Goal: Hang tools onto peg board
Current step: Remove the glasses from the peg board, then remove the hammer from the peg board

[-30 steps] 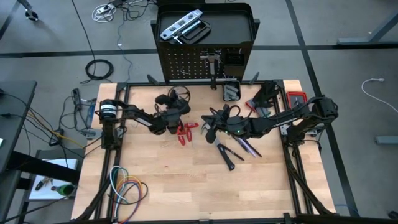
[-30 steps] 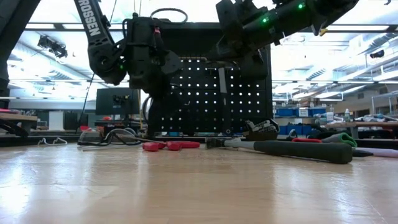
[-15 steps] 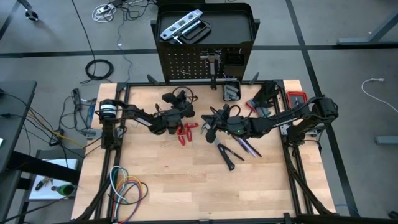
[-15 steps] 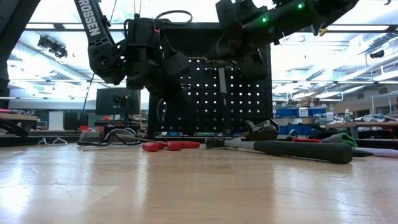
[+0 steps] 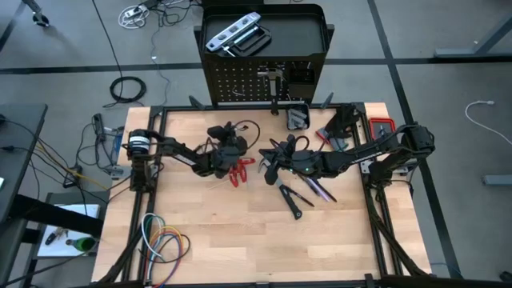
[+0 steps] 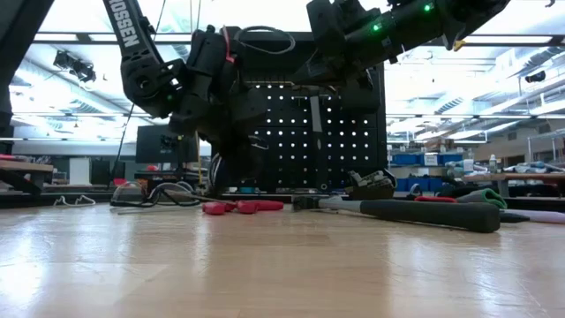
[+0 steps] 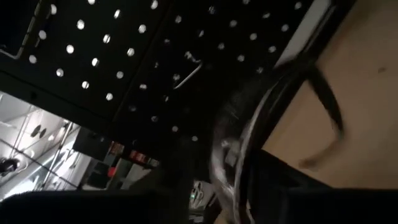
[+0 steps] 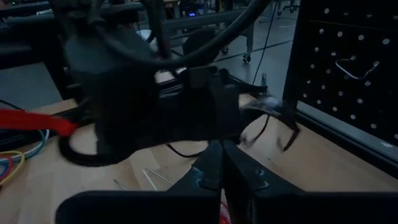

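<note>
Jaws of the right gripper (image 8: pixel 222 163) are pressed together with nothing between them, hovering over the table (image 5: pixel 240 240) near its middle, just beside the red-handled pliers (image 5: pixel 237 170). How far the left gripper (image 5: pixel 234 146) stands open I cannot tell; it sits close by on the pliers' other side, facing the peg board (image 5: pixel 240 84), and whether it holds anything is unclear. A hammer (image 6: pixel 424 212) and other tools (image 5: pixel 300 194) lie flat on the table under the right arm. One tool (image 5: pixel 276 80) hangs on the board, and a silver level (image 5: pixel 232 32) rests in the tray on top
</note>
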You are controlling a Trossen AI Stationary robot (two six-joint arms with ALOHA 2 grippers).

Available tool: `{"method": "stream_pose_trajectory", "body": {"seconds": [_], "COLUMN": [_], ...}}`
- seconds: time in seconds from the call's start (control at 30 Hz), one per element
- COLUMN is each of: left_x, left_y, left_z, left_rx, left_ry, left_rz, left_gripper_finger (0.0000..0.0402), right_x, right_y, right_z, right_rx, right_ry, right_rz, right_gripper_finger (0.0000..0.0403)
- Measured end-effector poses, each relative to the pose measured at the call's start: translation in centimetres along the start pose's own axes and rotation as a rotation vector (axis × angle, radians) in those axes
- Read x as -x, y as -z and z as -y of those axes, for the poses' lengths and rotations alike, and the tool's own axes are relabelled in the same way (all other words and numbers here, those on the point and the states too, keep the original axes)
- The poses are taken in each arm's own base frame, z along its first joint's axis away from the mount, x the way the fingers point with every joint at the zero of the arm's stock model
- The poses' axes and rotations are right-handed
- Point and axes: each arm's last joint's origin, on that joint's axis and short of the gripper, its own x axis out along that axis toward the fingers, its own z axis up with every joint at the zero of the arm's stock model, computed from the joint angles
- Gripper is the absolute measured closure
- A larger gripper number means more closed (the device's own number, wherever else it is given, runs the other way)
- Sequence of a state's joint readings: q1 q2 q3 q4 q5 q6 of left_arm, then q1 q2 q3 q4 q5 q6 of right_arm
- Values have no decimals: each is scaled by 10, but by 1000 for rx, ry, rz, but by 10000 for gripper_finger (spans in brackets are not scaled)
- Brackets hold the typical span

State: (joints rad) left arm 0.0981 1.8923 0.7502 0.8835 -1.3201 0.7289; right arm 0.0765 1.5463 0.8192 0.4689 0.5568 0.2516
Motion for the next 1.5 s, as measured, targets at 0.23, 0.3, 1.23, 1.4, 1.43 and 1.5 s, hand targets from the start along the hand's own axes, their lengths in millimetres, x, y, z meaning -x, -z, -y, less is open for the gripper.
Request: {"method": "stream_pose_trajectory", "body": {"seconds": [0.23, 0.3, 1.23, 1.4, 1.43, 1.5], "left_x": [18, 22, 51, 50, 50, 49], "left_y": [-4, -5, -34, -24, -23, -21], "left_z": [4, 4, -97, -94, -93, -91], "left_rx": [2, 3, 493, 429, 409, 358], "left_ry": [28, 34, 586, 764, 763, 744], "left_rz": [45, 55, 340, 307, 304, 291], "left_gripper_finger": [151, 122, 94, 94, 94, 94], "right_x": [0, 0, 38, 19, 16, 11], "right_y": [1, 1, -21, -10, -9, -6], "right_z": [-1, -1, 18, 50, 57, 68], "right_rx": [4, 5, 145, 66, 46, 19], "right_ry": [-1, -1, 389, 404, 386, 370], "right_rz": [-5, -8, 41, 45, 54, 74], "right_gripper_finger": [382, 383, 379, 367, 365, 359]}}
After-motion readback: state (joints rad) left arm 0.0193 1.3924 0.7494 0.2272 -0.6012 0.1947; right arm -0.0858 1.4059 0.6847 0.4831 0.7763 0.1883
